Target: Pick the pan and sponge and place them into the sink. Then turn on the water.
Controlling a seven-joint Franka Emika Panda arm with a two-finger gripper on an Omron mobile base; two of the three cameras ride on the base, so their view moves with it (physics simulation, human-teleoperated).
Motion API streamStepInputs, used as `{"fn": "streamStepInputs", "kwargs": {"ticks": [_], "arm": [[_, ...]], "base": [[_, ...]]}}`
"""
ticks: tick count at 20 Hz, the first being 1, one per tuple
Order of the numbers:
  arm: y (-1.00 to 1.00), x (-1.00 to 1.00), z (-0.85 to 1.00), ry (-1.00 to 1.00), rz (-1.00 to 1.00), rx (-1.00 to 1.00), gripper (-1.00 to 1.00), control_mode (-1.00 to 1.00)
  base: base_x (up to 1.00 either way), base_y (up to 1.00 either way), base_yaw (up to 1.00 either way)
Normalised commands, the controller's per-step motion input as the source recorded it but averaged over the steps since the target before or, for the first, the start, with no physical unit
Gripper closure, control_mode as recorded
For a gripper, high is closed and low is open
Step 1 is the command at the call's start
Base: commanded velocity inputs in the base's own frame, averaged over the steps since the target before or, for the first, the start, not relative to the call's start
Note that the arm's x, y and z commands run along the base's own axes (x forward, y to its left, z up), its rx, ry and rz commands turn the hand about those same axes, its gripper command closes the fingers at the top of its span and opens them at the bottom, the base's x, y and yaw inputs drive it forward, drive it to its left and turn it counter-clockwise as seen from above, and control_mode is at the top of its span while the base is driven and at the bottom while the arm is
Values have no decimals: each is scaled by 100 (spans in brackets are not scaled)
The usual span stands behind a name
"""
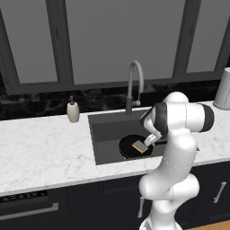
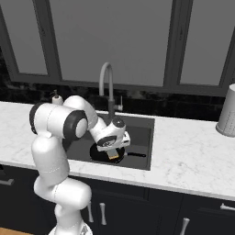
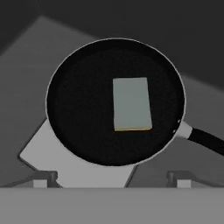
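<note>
With the round black frying pan (image 3: 87,131) lying in the dark grey recessed sink (image 1: 103,134) and the small yellow, grey-green-topped sponge (image 3: 131,104) resting inside it, the jaws stand open and empty above, so placing looks finished and the next move calls for reaching the tall grey gooseneck faucet (image 1: 134,83).

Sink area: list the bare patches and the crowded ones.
Free: marble counter between soap dispenser and sink; counter stretch between sink and grey canister. Crowded: basin middle, where pan holds sponge under the open claw.
</note>
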Motion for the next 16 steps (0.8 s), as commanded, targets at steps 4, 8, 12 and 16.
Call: {"fn": "streamStepInputs", "kwargs": {"ticks": [4, 8, 12, 16], "arm": [[-13, 0, 97, 0, -9, 2, -100, -100], [-28, 0, 93, 4, -15, 7, -100, -100], [-43, -2, 54, 14, -22, 6, -100, -100], [-34, -5, 50, 13, -20, 5, -100, -100]], "base": [[0, 0, 0], [0, 0, 0], [0, 0, 0], [0, 0, 0]]}}
